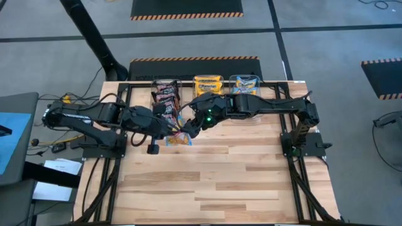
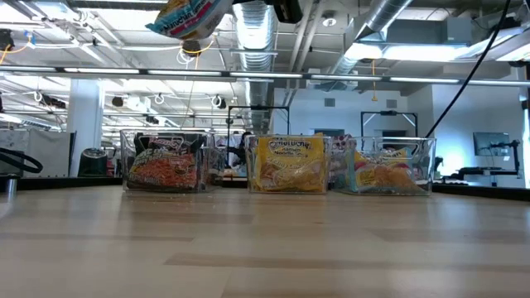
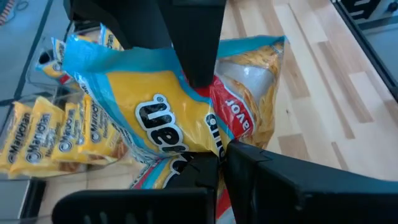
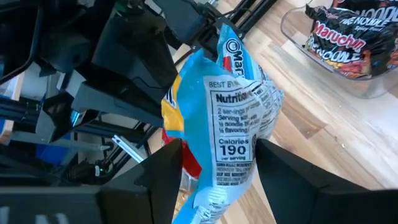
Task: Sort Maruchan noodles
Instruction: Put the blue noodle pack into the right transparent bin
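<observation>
High view: three tubs (image 1: 208, 80), one lifted packet (image 1: 178, 139).

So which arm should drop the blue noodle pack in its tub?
Probably the right. Its open pincer sits around the blue pack the left pincer pinches, and the blue tub is on its side.

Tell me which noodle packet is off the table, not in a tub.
The blue-and-yellow packet, held in the air by the shut left tool; the open right tool straddles it. The others sit in three tubs.
</observation>
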`<action>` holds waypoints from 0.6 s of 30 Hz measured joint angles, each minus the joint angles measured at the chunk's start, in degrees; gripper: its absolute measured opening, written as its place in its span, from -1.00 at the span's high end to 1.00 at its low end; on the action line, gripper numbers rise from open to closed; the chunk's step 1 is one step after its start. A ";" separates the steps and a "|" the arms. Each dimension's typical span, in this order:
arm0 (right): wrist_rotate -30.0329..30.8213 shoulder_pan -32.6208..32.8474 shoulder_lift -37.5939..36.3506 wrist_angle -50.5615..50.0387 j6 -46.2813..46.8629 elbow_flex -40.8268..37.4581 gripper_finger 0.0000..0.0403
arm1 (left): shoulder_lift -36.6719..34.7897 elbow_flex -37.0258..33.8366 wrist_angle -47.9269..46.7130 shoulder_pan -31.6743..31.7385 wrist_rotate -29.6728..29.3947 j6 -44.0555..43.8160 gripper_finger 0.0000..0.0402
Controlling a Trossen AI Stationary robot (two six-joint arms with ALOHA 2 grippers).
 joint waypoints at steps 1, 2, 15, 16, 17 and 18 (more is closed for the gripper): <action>0.00 0.00 0.00 0.00 -0.01 0.00 -0.13 | 0.00 0.00 0.29 0.09 0.01 0.27 1.00; 0.01 0.00 0.00 0.00 -0.07 0.00 -0.13 | 0.00 0.00 0.51 0.16 0.01 0.32 1.00; 0.03 0.00 0.00 0.48 -0.03 0.00 0.65 | 0.00 -0.04 0.56 1.46 -0.49 1.78 1.00; 0.03 0.00 0.00 0.48 -0.07 0.00 0.73 | 0.00 -0.07 0.54 1.46 -0.77 1.78 1.00; 0.03 0.00 0.00 0.48 -0.34 0.00 0.81 | 0.00 -0.07 0.52 1.46 -1.04 1.78 1.00; 0.03 0.00 0.00 0.39 -0.56 0.00 0.89 | 0.00 -0.07 0.41 1.46 -1.22 1.78 0.99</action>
